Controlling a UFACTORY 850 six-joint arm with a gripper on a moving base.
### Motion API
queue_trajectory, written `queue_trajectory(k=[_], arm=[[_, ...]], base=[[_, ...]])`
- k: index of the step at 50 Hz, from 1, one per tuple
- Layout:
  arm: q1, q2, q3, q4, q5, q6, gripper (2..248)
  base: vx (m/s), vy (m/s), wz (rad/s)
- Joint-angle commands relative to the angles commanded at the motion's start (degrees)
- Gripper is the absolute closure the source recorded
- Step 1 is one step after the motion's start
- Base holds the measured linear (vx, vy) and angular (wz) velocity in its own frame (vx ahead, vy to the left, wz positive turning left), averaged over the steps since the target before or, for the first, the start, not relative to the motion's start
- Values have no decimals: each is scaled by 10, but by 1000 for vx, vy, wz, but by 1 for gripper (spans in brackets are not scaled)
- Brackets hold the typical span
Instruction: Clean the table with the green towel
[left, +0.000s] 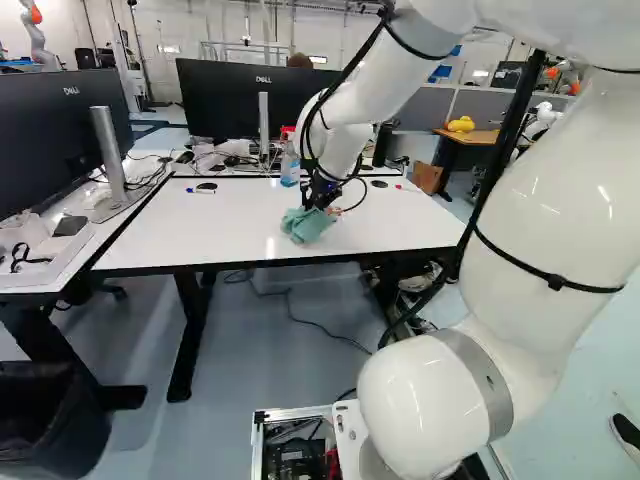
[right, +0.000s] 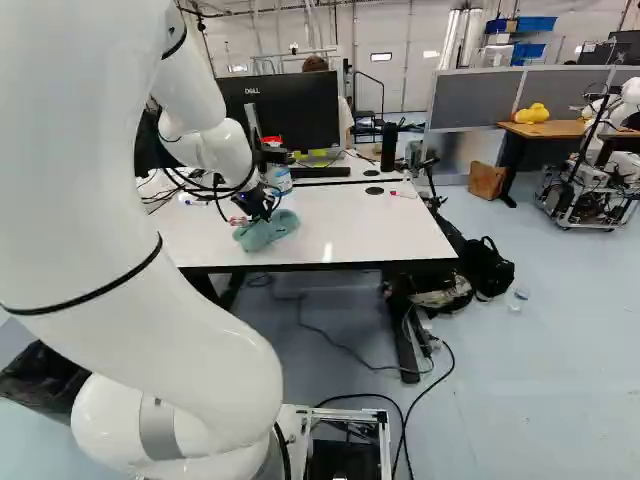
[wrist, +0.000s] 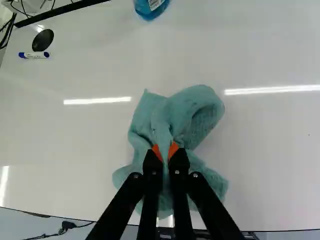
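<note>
Rm w/ grey floor (left: 245, 340), monitor (left: 225, 95) behind white tbl (left: 160, 235) w/ marker (wrist: 34, 55), pincer (left: 310, 207) clamped on green towel (wrist: 170, 112)

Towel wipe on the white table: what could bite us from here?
Three likely ones:
1. The gripper pinches only a middle fold of the green towel; drag could pull it loose.
2. The towel is bunched up, not flat, so wiping may leave streaks or missed patches.
3. The bottle of blue liquid stands on the table ahead of the gripper; a long forward stroke might knock it over.
</note>
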Motion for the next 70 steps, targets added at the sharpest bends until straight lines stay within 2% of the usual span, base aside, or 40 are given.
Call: queue_trajectory(k=[11, 31, 46, 70], arm=[[-14, 9, -4, 0, 0, 0, 220], [-56, 22, -22, 0, 0, 0, 220], [-87, 49, -18, 0, 0, 0, 220], [-136, 49, -17, 0, 0, 0, 220]], base=[[0, 0, 0], [0, 0, 0], [0, 0, 0], [0, 0, 0]])
